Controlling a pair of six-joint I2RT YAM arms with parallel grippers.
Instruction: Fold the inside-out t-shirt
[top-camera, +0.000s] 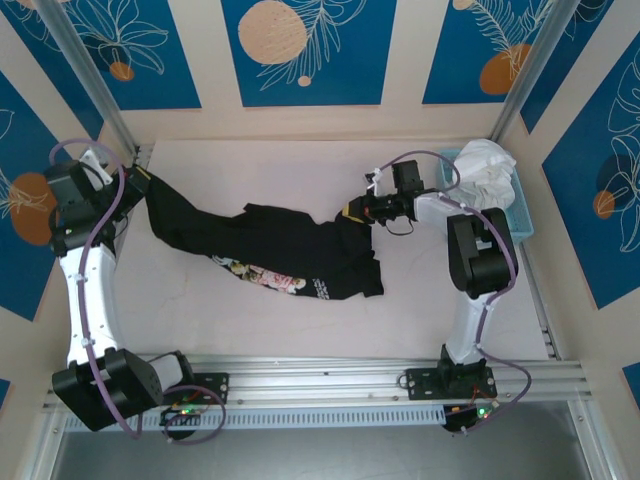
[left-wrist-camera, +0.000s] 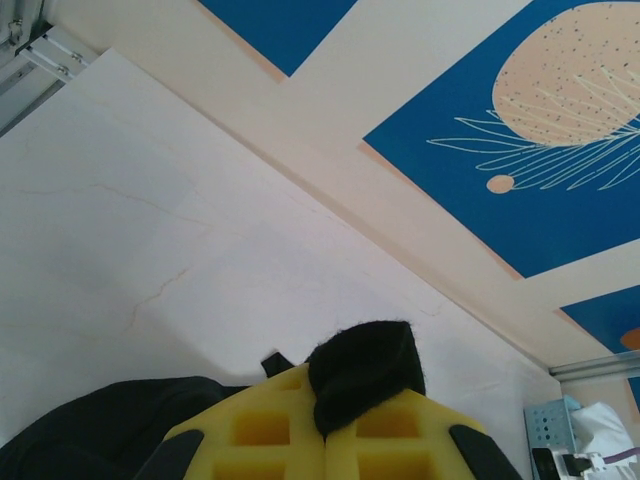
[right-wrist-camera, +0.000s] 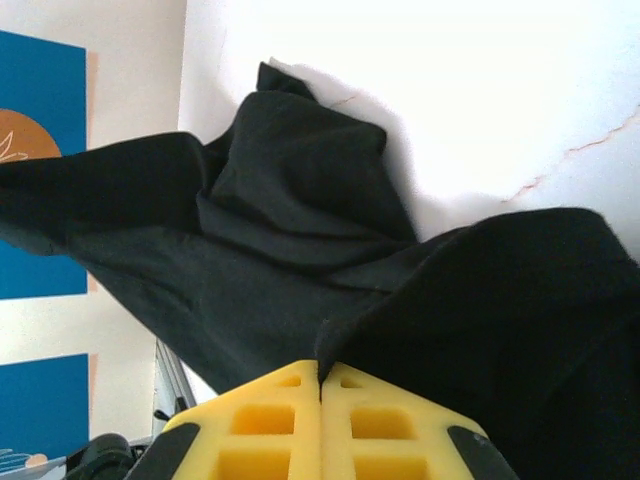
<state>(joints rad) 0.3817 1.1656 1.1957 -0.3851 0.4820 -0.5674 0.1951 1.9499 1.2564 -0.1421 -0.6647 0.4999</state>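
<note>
The inside-out t-shirt, black with a floral print patch, hangs stretched between both grippers over the middle of the table. At the far left my left gripper is shut on one end. In the left wrist view a black tuft of the shirt sticks out between the closed yellow fingers. My right gripper is shut on the other end, right of centre. In the right wrist view the shirt's cloth runs from the closed yellow fingers and drapes away towards the left arm.
A light blue basket holding a white cloth stands at the back right corner, close behind the right arm. An aluminium rail runs along the near edge. Walls close in the back and both sides.
</note>
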